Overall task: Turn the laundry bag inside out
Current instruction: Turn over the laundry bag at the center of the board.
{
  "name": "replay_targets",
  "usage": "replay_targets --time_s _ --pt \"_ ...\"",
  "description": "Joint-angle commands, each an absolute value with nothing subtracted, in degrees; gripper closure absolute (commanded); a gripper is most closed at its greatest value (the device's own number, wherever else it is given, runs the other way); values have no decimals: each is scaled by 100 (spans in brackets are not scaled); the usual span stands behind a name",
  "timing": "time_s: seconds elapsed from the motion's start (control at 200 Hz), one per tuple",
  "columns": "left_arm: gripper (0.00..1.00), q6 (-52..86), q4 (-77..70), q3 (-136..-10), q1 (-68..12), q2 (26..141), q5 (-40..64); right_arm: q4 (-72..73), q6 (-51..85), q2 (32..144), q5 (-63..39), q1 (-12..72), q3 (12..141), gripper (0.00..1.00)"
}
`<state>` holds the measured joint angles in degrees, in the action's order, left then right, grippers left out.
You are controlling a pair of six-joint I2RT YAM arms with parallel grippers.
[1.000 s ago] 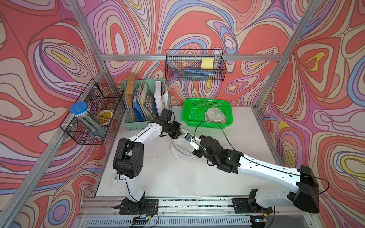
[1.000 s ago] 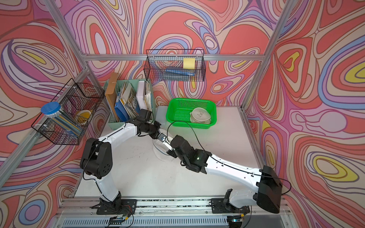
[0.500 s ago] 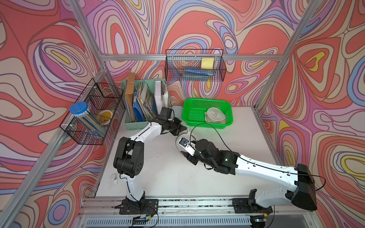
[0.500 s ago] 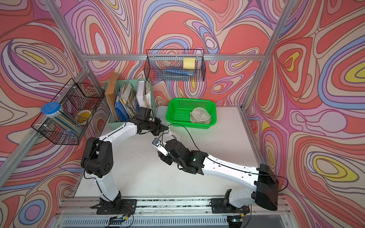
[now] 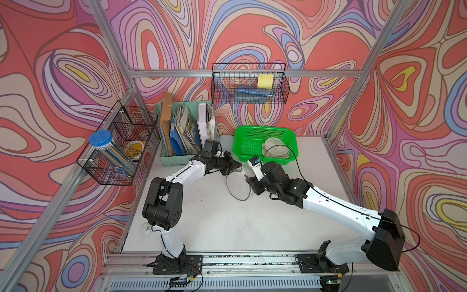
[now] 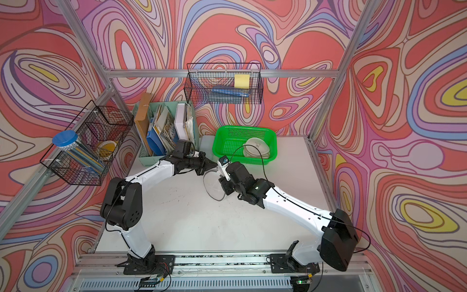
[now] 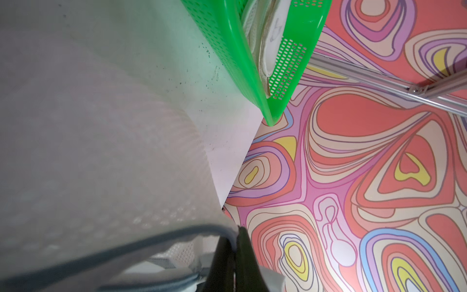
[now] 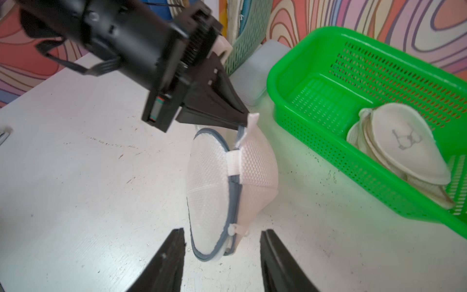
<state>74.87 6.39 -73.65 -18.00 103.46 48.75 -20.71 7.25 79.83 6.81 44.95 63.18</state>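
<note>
The laundry bag (image 8: pixel 227 182) is a round white mesh pouch with grey-blue trim. It hangs on edge, with its lower rim near the white table (image 5: pixel 214 215). In both top views it shows between the two arms (image 5: pixel 238 187) (image 6: pixel 213 185). My left gripper (image 8: pixel 243 121) (image 5: pixel 240 165) (image 6: pixel 215 164) is shut on a white tab at the bag's upper rim. In the left wrist view the mesh (image 7: pixel 101 151) fills the frame beside the shut left gripper (image 7: pixel 237 233). My right gripper (image 8: pixel 223 231) (image 5: pixel 250 182) (image 6: pixel 223 184) is open, and the bag's lower rim lies beyond its fingertips without touching them.
A green basket (image 5: pixel 264 127) (image 8: pixel 303 83) stands just behind the grippers and holds several white mesh pads (image 5: pixel 275 150). A mint file organizer (image 5: pixel 174 160) full of papers stands at the back left. A small white box (image 8: pixel 250 78) lies beside the basket. Wire baskets (image 5: pixel 249 84) hang on the walls.
My right gripper has gone from shut to open, letting go of the bag, and has come down slightly. My left gripper has carried the bag's rim slightly toward the green basket.
</note>
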Motion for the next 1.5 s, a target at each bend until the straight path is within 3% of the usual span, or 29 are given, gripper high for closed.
replay_targets --time_s 0.0,0.19,0.471,0.576,0.791,0.886,1.011,1.297,1.497 --pt "100 7059 352 -7300 -1760 10065 5303 -2189 1242 8139 -245 4310 6338 55" --pt "100 6536 842 -7422 -1765 10006 5457 -2300 1404 8524 -1255 3951 6371 64" --pt "100 6379 1076 -7418 -1766 10011 5462 -2459 1367 8753 -1734 3790 6482 63" --pt "100 6346 1142 -7442 -1764 10020 5467 -2569 1289 8843 -1934 3744 6524 67" --pt "100 6315 1195 -7444 -1764 10020 5451 -2677 1135 8881 -2065 3749 6569 74" --pt "100 6315 1196 -7444 -1764 10019 5468 -2755 1067 8925 -1962 3745 6609 66" --pt "100 6301 1217 -7473 -1761 10027 5491 -2777 988 8981 -1863 3735 6614 66" --pt "100 6243 1320 -7518 -1765 10061 5489 -2847 934 9016 -1960 3739 6671 83" --pt "100 6146 1470 -7644 -1760 10155 5452 -2999 837 8856 -1813 3735 6680 82"
